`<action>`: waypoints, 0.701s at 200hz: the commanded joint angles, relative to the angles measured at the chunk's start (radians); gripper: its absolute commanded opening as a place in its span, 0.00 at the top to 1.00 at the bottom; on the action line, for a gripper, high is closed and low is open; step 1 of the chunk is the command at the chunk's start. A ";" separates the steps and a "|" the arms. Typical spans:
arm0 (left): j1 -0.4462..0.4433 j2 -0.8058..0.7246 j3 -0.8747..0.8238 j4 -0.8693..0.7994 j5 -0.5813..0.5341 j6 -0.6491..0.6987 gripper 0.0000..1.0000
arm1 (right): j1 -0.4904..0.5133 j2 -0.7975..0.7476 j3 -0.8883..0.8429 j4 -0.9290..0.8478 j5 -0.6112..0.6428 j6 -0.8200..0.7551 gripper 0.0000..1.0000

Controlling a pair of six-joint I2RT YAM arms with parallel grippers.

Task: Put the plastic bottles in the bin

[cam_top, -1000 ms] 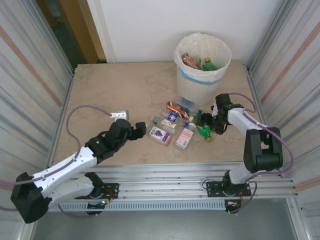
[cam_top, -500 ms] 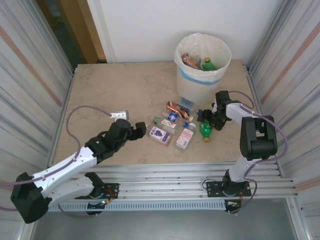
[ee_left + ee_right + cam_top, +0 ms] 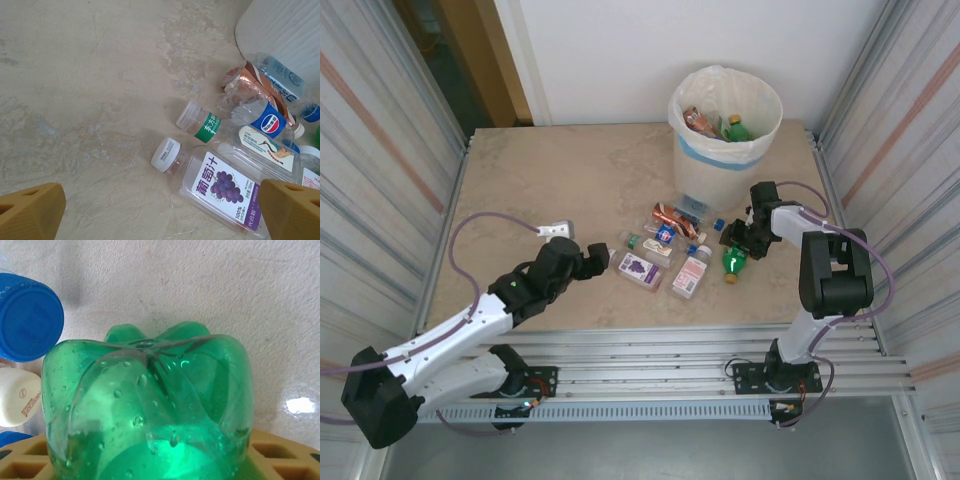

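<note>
Several plastic bottles lie in a heap in front of the bin (image 3: 724, 165). Among them are a clear grape-label bottle (image 3: 640, 269) (image 3: 220, 190), a pink-label one (image 3: 691, 272) and a crushed copper-label one (image 3: 672, 215). More bottles (image 3: 734, 128) lie inside the white, bag-lined bin. My right gripper (image 3: 741, 240) (image 3: 150, 455) is closing on a green bottle (image 3: 732, 261) (image 3: 145, 400), which lies on the table with its base facing the wrist camera. My left gripper (image 3: 601, 262) (image 3: 160, 210) stands open just left of the grape-label bottle's white cap (image 3: 165, 155), touching nothing.
A blue cap (image 3: 27, 317) and a white cap (image 3: 17, 395) sit close to the left of the green bottle. A Pepsi-label bottle (image 3: 260, 117) and a green-banded one (image 3: 206, 126) lie behind the grape-label bottle. Metal walls (image 3: 390, 180) enclose the table's sides.
The right gripper has slid toward the heap and its jaws have closed in on the green bottle, which turned to point toward the near edge. The left arm has crept slightly left.
</note>
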 commanded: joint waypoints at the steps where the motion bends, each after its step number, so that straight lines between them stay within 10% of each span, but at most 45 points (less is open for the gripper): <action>1: 0.004 -0.020 -0.002 -0.018 -0.015 -0.019 0.01 | -0.003 -0.010 -0.014 -0.009 0.037 0.010 0.47; 140: 0.025 -0.066 -0.030 -0.021 -0.017 -0.027 0.01 | 0.002 -0.445 0.112 -0.193 0.119 0.007 0.63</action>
